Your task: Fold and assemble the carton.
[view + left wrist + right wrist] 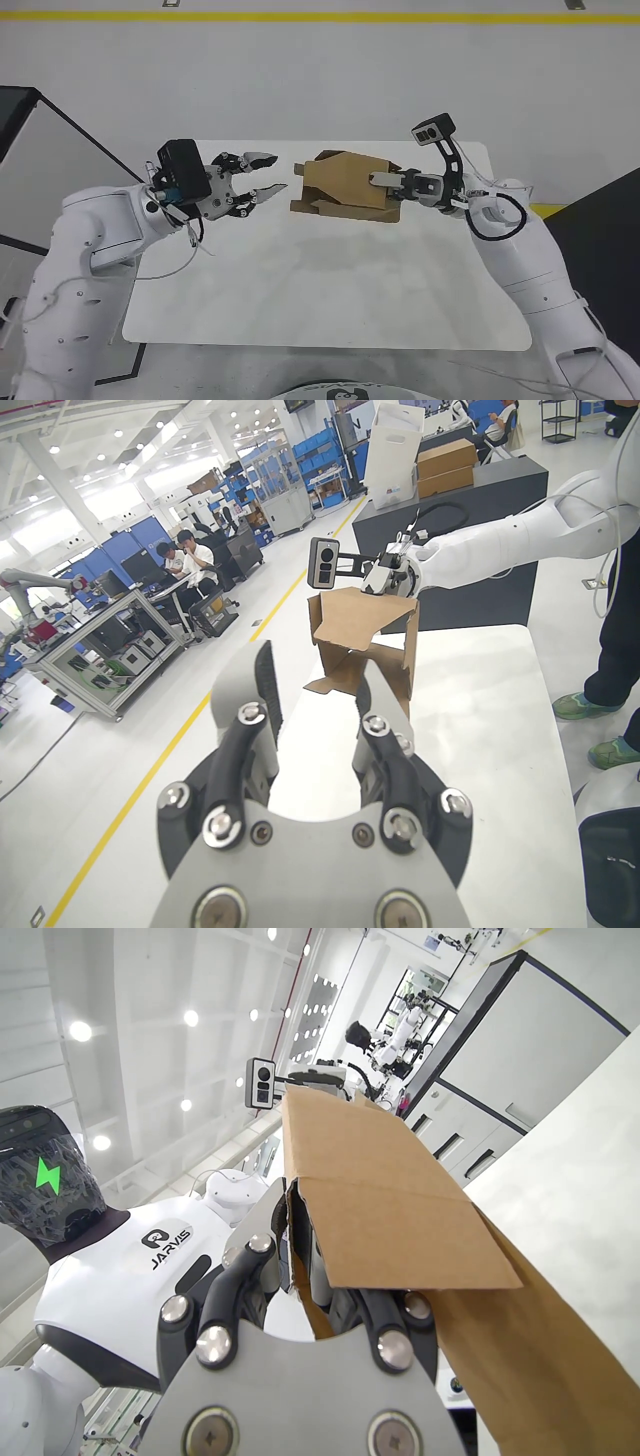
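**Top view.** White table [330, 300] with rounded corners, filling the centre and lower half of the frame. Yellow floor line [320, 16] running along the upper edge. Black-framed panel [22, 125] at the left edge, upper half.

**Left wrist view.** Dark counter [500, 490] beyond the table's far end, carrying two stacked brown boxes [445, 467] beside a white container [395, 460]. Aluminium-framed workbench [115, 650] across the floor line from the table.

**Right wrist view.** Pale cabinet [500, 1068] with black drawer handles; round ceiling lamps [80, 1030].
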Controlling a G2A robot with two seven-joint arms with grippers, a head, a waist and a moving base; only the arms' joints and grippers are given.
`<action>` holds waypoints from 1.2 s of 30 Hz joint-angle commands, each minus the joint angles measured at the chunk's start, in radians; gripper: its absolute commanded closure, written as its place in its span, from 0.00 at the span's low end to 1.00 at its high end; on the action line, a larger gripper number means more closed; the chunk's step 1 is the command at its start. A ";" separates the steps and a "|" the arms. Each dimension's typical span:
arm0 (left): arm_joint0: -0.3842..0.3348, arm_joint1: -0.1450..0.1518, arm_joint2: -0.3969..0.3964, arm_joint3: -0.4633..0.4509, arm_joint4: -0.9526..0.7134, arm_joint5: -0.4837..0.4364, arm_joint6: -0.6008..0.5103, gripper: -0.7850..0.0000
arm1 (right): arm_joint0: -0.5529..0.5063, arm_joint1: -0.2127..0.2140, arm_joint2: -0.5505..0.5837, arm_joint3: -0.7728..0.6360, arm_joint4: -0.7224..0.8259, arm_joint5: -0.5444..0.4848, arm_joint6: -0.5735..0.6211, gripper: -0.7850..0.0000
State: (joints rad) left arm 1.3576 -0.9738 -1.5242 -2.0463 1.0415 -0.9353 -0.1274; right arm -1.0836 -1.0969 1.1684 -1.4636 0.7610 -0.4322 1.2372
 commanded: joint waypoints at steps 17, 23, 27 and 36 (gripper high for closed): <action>-0.041 -0.001 0.102 -0.004 -0.010 0.015 -0.065 1.00 | -0.008 -0.010 -0.004 0.008 -0.012 -0.009 -0.040 1.00; -0.049 0.000 0.119 0.002 -0.009 0.019 -0.082 1.00 | -0.003 -0.013 -0.006 0.015 -0.014 -0.006 -0.040 1.00; -0.051 0.001 0.123 0.005 -0.014 0.026 -0.091 1.00 | -0.001 -0.015 -0.006 0.016 -0.018 -0.006 -0.037 1.00; -0.063 0.005 0.132 0.002 -0.024 0.000 -0.096 1.00 | -0.004 -0.017 -0.002 0.019 -0.027 -0.004 -0.050 1.00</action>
State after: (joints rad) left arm 1.2966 -0.9695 -1.3943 -2.0425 1.0188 -0.9298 -0.2230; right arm -1.0871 -1.1141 1.1657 -1.4445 0.7345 -0.4374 1.1897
